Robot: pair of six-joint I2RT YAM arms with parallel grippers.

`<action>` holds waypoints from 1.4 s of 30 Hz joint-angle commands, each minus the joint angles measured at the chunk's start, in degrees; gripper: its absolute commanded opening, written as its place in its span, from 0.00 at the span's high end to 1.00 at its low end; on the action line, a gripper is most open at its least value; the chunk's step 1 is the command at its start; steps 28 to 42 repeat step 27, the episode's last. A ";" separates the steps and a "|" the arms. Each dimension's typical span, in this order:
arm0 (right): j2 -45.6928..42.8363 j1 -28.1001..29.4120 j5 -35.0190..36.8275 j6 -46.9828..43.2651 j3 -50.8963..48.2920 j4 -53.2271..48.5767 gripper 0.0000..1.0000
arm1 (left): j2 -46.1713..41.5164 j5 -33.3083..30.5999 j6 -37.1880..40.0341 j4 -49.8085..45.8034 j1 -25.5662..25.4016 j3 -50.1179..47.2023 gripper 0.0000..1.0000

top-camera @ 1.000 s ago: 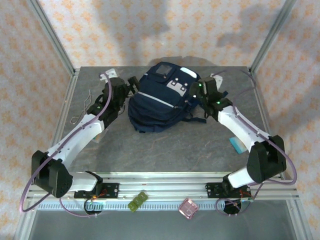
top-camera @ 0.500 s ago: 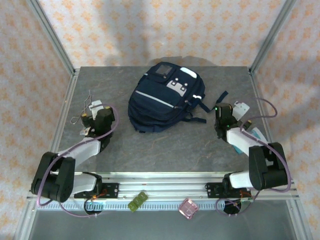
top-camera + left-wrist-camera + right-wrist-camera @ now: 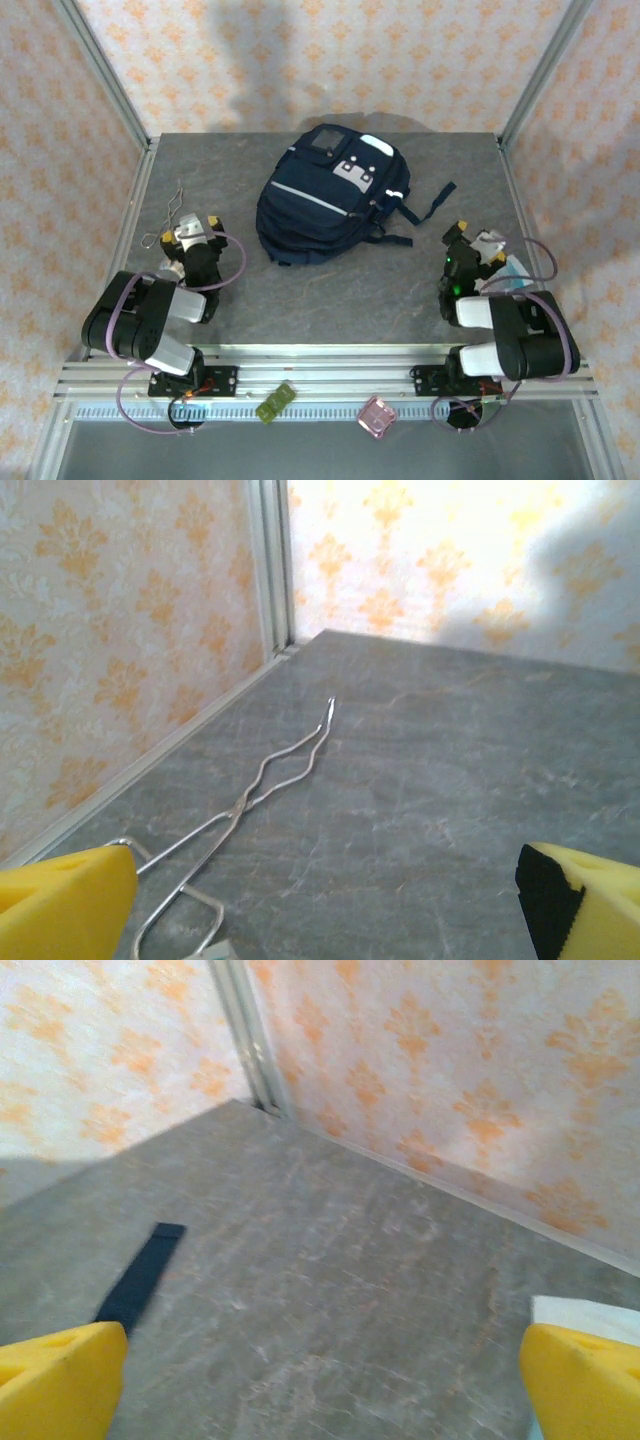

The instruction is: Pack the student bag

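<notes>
The student bag is coloured navy, crossed by a pale stripe; the walls are printed with orange motifs.

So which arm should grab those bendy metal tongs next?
Probably left: the left tool, open, sits beside the metal tongs; the right tool is away beyond the student bag.

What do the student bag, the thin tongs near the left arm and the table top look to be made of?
Student bag: woven navy fabric, matte, with soft folds and sewn patches. Tongs: thin bare metal wire with a silvery glint. Table top: smooth grey stone-look surface with pale veins, perhaps laminate.
</notes>
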 commanded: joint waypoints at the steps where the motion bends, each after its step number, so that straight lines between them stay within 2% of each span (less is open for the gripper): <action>1: 0.75 -1.19 -12.58 -5.00 -0.39 9.20 0.00 | 4.82 7.14 1.28 18.72 1.39 -4.01 0.00; 2: 2.77 -1.58 -15.78 -6.34 -1.44 13.57 0.00 | 4.94 7.14 1.83 17.99 1.05 -3.70 0.00; 4: 11.04 -1.96 -17.71 -7.94 -1.94 25.40 0.00 | 1.57 6.14 -0.43 5.60 1.08 -0.43 0.00; 5: 9.61 -1.94 -18.26 -7.72 0.71 17.87 0.00 | 2.00 6.44 -0.73 5.95 1.68 -0.14 0.00; 6: 6.77 -1.96 -18.20 -6.87 4.40 5.31 0.00 | 3.49 5.50 -0.38 9.53 1.88 -0.39 0.00; 7: 9.16 -1.32 -17.69 -8.66 2.33 13.74 0.00 | 3.61 5.34 -0.40 9.73 1.88 -0.41 0.00; 8: 9.98 -0.46 -16.24 -9.38 1.44 16.87 0.00 | 2.87 5.40 -0.97 7.56 1.96 -0.04 0.00; 9: 8.47 0.33 -14.58 -9.10 2.96 11.06 0.00 | 2.56 5.35 -1.22 6.98 1.96 0.17 0.00; 10: 7.71 -0.24 -16.41 -8.66 3.67 8.89 0.00 | 3.12 5.35 -0.83 8.27 1.90 -0.11 0.00; 42: 8.16 -0.82 -17.93 -8.78 3.67 9.26 0.00 | 3.19 5.45 -0.69 8.78 1.96 -0.34 0.00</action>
